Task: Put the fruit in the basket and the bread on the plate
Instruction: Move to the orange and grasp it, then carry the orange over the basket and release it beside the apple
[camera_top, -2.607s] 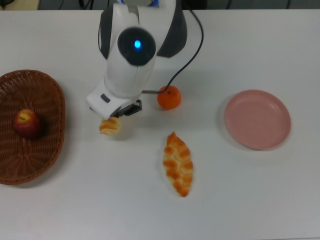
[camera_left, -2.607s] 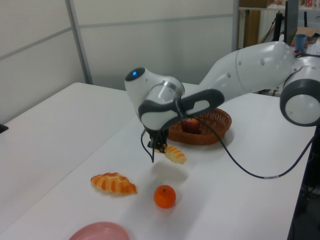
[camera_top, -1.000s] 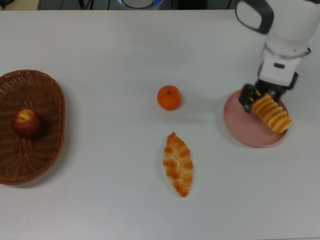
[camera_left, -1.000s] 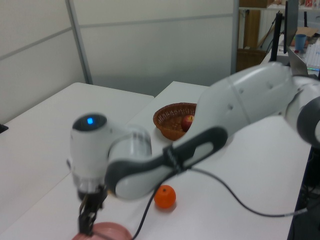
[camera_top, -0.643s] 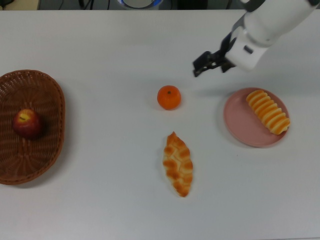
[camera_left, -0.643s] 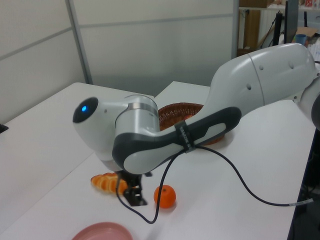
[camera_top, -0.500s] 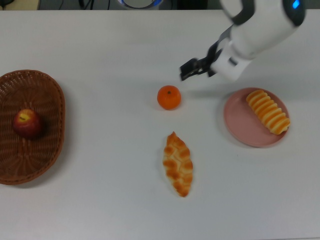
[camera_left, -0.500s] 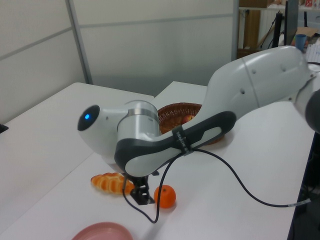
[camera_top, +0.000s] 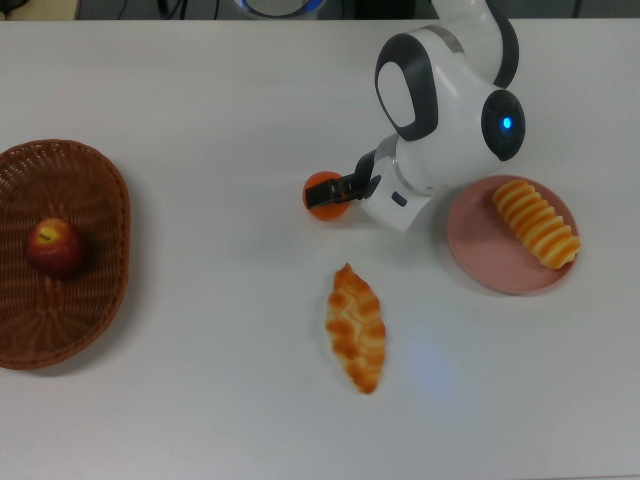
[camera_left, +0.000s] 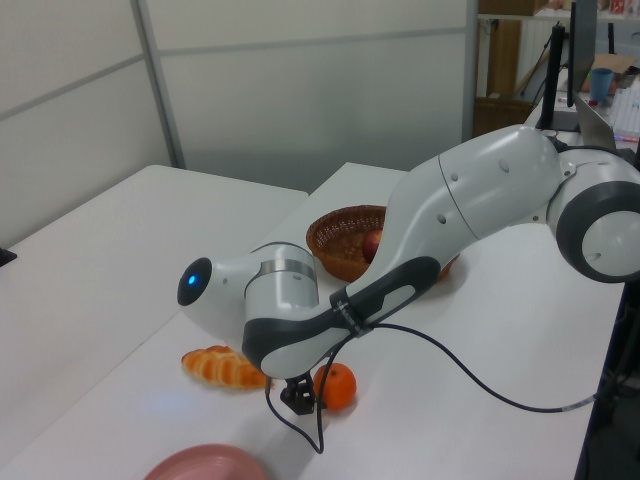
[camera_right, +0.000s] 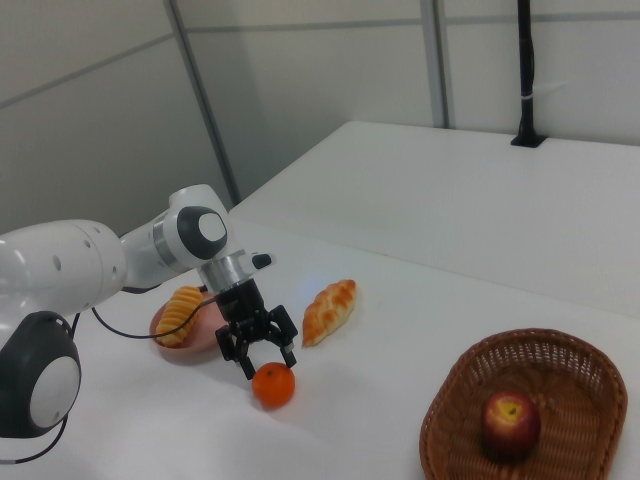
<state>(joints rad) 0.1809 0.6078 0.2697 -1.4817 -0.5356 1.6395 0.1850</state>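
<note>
The gripper (camera_right: 268, 356) is hanging released, its two fingers splayed and pointing down over the mandarin (camera_right: 273, 385); in the right view the fingertips are sitting on either side of the fruit's upper part, and whether they are touching it cannot be told; in the top view the gripper (camera_top: 340, 189) is overlapping the mandarin (camera_top: 320, 193) from the top view's right, and in the left view the gripper (camera_left: 299, 395) is standing just beside the mandarin (camera_left: 335, 386).

Fruit is numbering two: the mandarin on the table (camera_top: 200, 400), and the apple (camera_top: 53, 247) lying inside the basket (camera_top: 100, 200) at the top view's left edge, well apart from the gripper. Bread is numbering two as well: the striped roll (camera_top: 536, 223) is lying on the pink plate (camera_top: 480, 262), its far end reaching the plate's rim; the braided pastry (camera_top: 356, 328) is lying on the bare table, near the mandarin and towards the top view's bottom.

Between the mandarin and the basket the table is lying open in the top view; the plate is sitting just beside the arm (camera_top: 450, 100) on the top view's right; the basket is running off the top view's left edge, with one basket and one plate showing.
</note>
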